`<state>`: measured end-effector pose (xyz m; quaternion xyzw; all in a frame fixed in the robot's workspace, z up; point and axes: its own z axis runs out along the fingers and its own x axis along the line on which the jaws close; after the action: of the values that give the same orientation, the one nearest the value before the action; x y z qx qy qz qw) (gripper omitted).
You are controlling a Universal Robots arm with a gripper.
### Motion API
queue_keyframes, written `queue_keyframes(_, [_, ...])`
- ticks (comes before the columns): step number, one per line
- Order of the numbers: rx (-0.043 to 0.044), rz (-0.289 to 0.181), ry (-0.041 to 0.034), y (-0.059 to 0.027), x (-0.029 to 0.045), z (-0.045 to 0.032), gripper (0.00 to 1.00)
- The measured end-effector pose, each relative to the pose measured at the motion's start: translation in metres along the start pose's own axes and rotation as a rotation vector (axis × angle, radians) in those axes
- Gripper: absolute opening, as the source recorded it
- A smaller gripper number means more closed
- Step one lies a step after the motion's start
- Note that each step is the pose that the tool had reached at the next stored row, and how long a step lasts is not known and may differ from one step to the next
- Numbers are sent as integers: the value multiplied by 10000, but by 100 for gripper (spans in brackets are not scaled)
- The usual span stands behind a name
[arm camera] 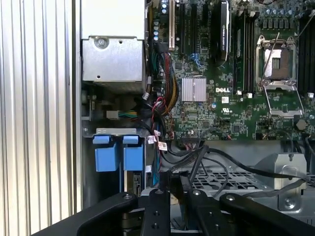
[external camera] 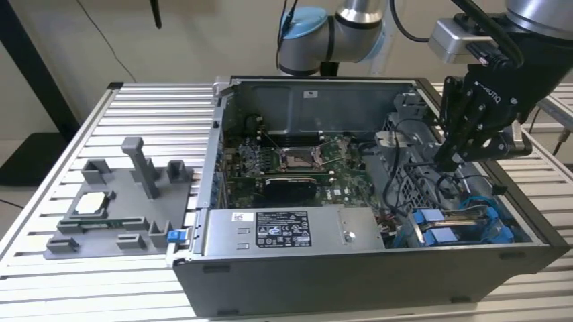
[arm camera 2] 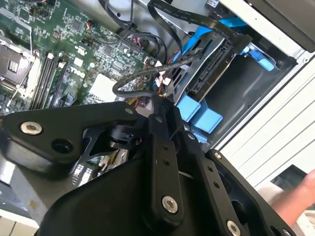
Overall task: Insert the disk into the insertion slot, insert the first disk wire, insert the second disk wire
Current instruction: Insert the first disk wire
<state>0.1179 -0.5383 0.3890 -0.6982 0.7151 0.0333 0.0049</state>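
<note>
The disk (external camera: 467, 216) lies in the insertion slot (external camera: 506, 213) at the case's corner on the exterior view's right, its blue carrier tabs (external camera: 431, 226) facing inward. In the second wrist view the disk's connector edge (arm camera 2: 210, 70) shows between blue rails. The blue tabs (arm camera: 118, 155) also appear in the first wrist view. My gripper (external camera: 445, 163) hangs just above the bay, beside the tangle of black cables. Its fingers (arm camera 2: 158, 105) stand close together on a thin black disk wire (arm camera 2: 129, 88) that loops toward the disk.
The open case holds the motherboard (external camera: 296, 161) with its silver processor socket (arm camera: 280, 61). The grey power-supply box (external camera: 286, 228) stands along the front. A grey fixture (external camera: 117, 208) with parts rests on the slatted table. A person's hand (arm camera 2: 306, 192) is outside the case.
</note>
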Motion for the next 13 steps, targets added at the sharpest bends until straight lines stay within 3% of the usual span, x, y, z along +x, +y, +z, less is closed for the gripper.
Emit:
queue_keyframes(8, [0,1,-1,-41,11,34,0])
queue_keyframes(13, [0,0,-2,-73,64,57,0])
